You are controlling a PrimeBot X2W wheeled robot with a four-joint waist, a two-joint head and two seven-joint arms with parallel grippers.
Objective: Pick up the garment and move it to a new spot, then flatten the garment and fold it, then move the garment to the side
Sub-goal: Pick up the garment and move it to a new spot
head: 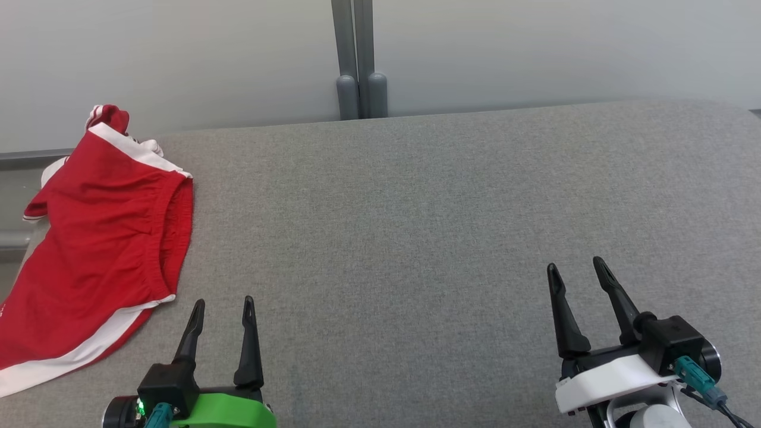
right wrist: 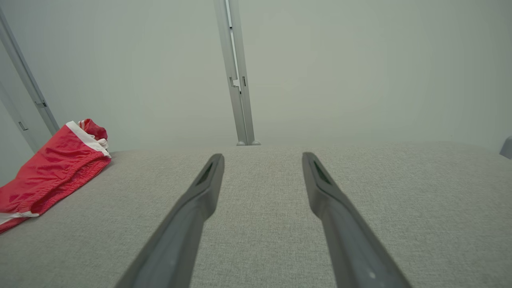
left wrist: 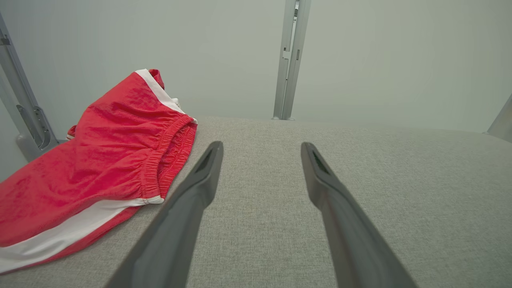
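The garment point(head: 101, 244) is a pair of red shorts with white side stripes and an elastic waistband, lying loosely on the left end of the grey fabric table point(head: 416, 238), partly hanging over its left edge. The left wrist view has the garment point(left wrist: 100, 160) at its left, and the right wrist view has the garment point(right wrist: 52, 168) far left. My left gripper point(head: 223, 303) stands open at the lower left, just right of the garment's near corner, nothing between its fingers. Open too is my right gripper point(head: 576, 267), at the lower right, far from the garment.
A grey upright post point(head: 359, 59) rises behind the table's far edge against a pale wall. A metal frame rail point(left wrist: 24, 104) stands at the table's left end behind the garment. The grey tabletop stretches bare between and beyond the grippers.
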